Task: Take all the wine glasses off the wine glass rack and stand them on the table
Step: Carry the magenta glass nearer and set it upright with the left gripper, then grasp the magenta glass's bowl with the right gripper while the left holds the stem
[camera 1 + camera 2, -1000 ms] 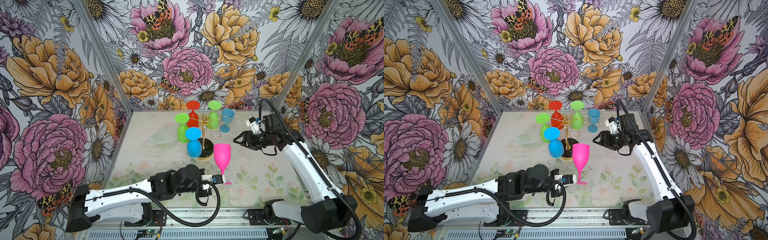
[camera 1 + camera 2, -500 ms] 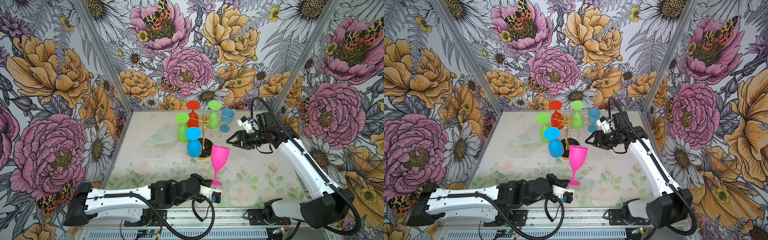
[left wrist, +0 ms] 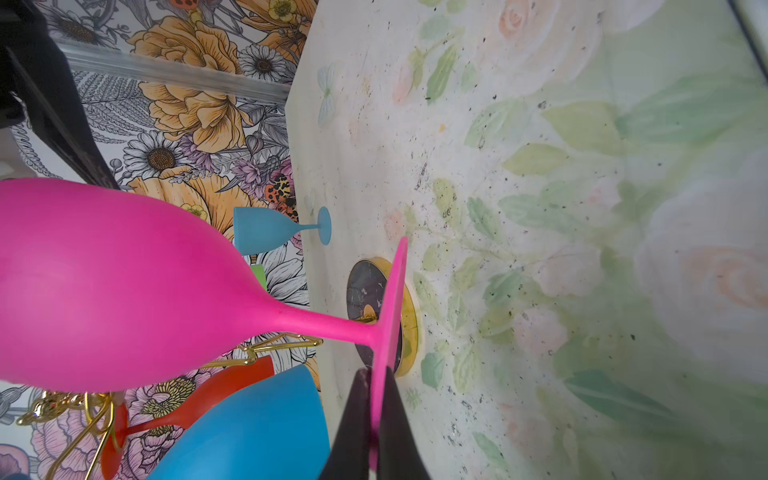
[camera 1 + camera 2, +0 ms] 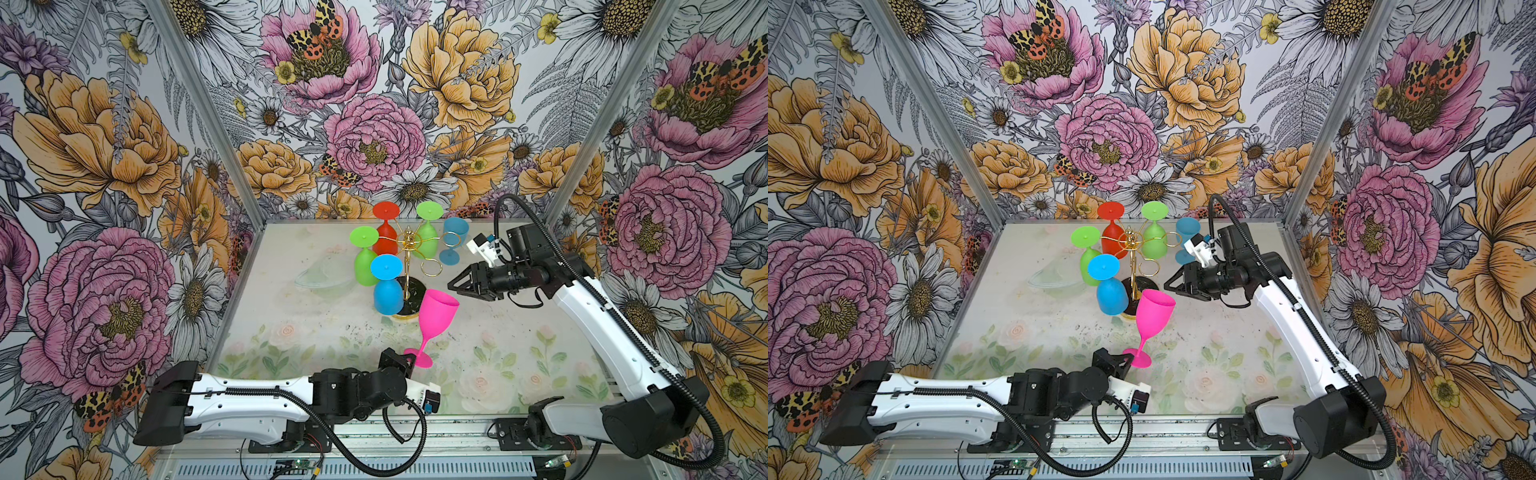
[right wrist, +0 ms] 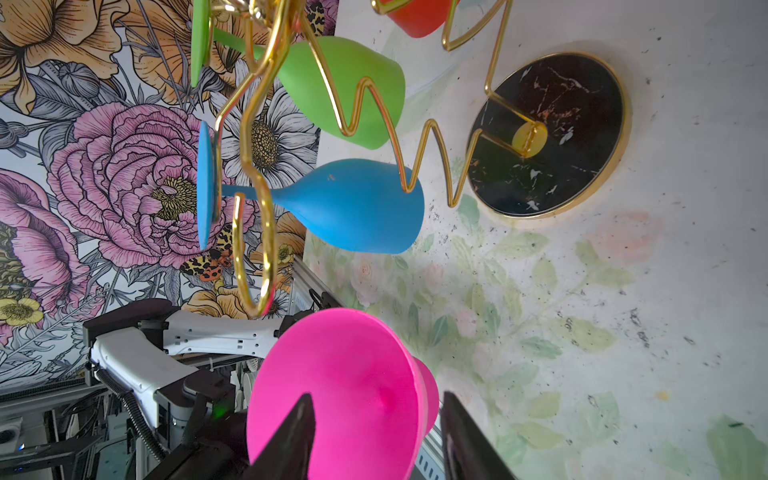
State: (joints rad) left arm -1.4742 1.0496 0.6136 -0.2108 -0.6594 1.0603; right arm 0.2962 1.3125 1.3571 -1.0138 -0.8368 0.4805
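Observation:
The pink wine glass (image 4: 436,316) (image 4: 1154,311) leans toward the back right in front of the wine glass rack (image 4: 409,266) (image 4: 1133,257), off its arms. My left gripper (image 4: 409,359) (image 4: 1121,359) (image 3: 376,374) is shut on the edge of its round foot (image 3: 390,299). My right gripper (image 4: 451,286) (image 4: 1167,286) (image 5: 376,397) hangs open just right of the bowl's rim. In the right wrist view the mouth of the pink wine glass (image 5: 340,386) faces me between the black fingers (image 5: 307,415).
Four glasses hang upside down on the rack: a blue one (image 4: 386,291) (image 5: 357,208), two green (image 4: 365,257) (image 4: 428,237) and a red one (image 4: 385,232). Another blue glass (image 4: 453,241) stands upright behind. A clear dish (image 4: 328,276) lies left of the black base (image 5: 548,133).
The left gripper has come down and the pink glass has tipped from upright to leaning. The right gripper has moved left toward the bowl's rim, jaws a little narrower.

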